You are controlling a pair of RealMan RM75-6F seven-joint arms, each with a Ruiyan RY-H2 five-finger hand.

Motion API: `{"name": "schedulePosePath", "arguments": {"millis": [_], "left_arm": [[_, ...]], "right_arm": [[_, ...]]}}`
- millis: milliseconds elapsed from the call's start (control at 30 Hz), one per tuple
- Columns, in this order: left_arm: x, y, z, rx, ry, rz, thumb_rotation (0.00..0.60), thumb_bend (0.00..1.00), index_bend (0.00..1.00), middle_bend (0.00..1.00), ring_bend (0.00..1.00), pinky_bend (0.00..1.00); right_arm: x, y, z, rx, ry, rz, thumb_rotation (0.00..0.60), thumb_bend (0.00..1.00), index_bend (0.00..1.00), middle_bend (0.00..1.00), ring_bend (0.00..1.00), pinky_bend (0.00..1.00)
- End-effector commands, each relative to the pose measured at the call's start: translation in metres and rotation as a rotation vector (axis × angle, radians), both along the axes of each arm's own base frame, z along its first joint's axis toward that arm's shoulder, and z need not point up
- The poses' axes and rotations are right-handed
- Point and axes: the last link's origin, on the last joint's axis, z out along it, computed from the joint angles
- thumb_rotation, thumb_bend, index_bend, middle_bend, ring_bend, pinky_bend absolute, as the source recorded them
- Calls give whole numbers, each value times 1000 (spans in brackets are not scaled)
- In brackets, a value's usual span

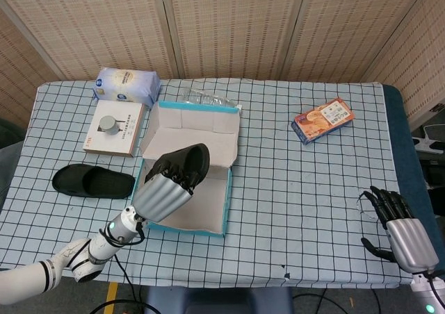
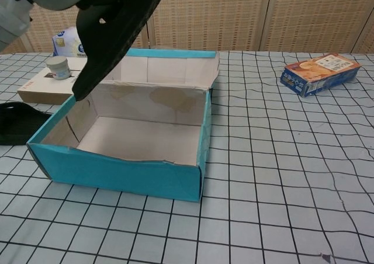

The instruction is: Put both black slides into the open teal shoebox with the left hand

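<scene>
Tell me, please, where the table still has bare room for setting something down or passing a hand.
The widest bare patch lies between the teal shoebox and the right hand, below the snack box. The front strip before the shoebox is also bare. The back-left is crowded: white pack, flat carton, second slide. The left hand holds a black slide over the shoebox.

One black slide (image 1: 182, 163) above teal shoebox (image 1: 208, 225), other (image 1: 92, 181) beside.

head view: high, looking down on the whole table (image 1: 313, 189).
chest view: low, near, facing far.
shared: teal shoebox (image 1: 182, 215) (image 2: 117, 170), centre-left.
</scene>
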Motion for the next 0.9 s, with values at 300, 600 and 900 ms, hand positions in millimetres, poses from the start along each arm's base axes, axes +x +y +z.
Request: {"name": "schedulePosePath", "arguments": {"millis": [300, 600, 900], "left_arm": [[-30, 34, -26, -20, 92, 93, 600, 700, 885, 1000, 929, 967], [-61, 31, -50, -94, 174, 91, 600, 691, 886, 1000, 929, 968], [-86, 24, -78, -173, 244, 74, 600, 677, 887, 1000, 929, 970]], "right_arm": [[-1, 0, 5, -8, -18, -14, 593, 158, 0, 0, 0, 0], [-2, 0, 6, -9, -23, -21, 594, 157, 0, 0, 0, 0], [0, 3, 8, -2, -43, -15, 594, 157, 0, 0, 0, 0]]}}
